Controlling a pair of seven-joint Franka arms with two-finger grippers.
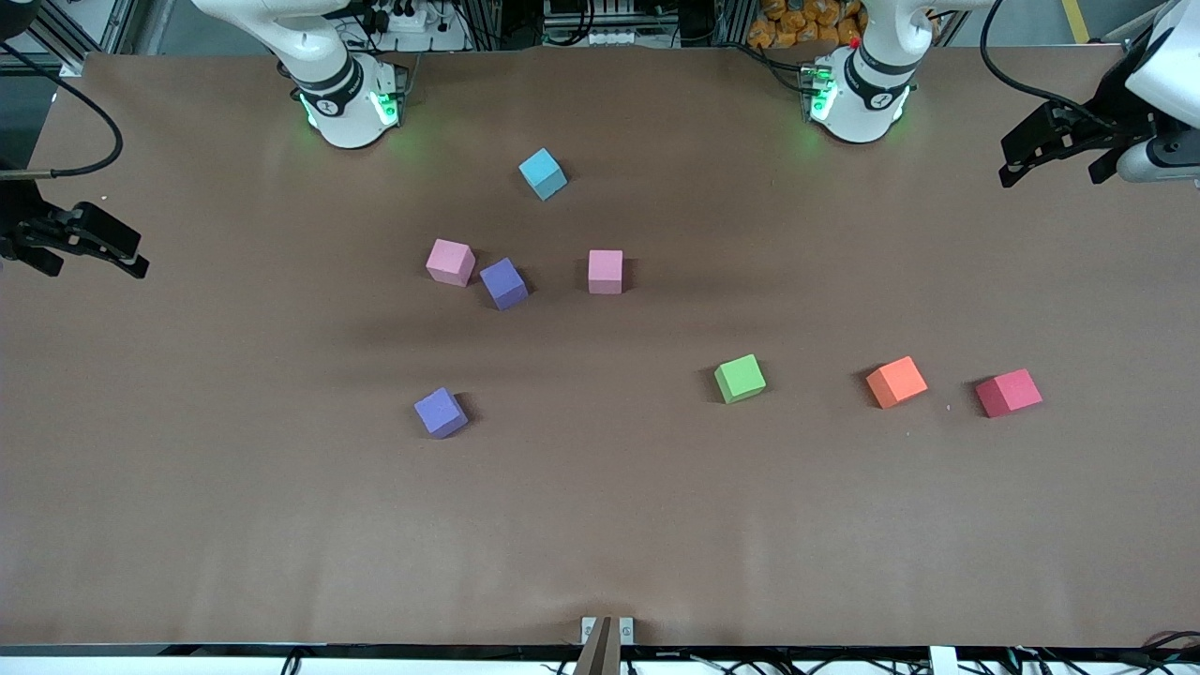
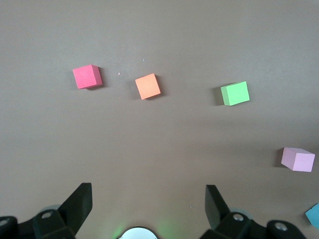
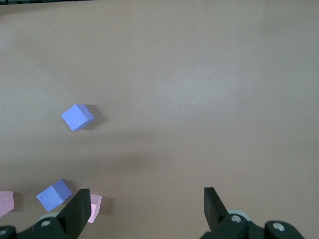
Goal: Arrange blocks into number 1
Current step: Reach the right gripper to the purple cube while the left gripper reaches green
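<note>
From the front, eight blocks lay apart on the brown surface (image 1: 187,525): two pink (image 1: 450,262) (image 1: 605,271), two purple (image 1: 503,282) (image 1: 441,412), one blue (image 1: 543,173), green (image 1: 740,378), orange (image 1: 896,382), red (image 1: 1008,392). Both arms waited at the table's ends.

The left wrist view showed the left gripper (image 2: 148,201), jaws wide open and empty, and the blue block cut off at the edge.

The right wrist view showed the right gripper (image 3: 147,205) open and empty too, partly hiding one pink block (image 3: 93,208).

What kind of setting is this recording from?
Probably a robotics lab bench: a table under brown paper, two arms at one edge, left gripper and right gripper open and waiting, foam blocks scattered.
</note>
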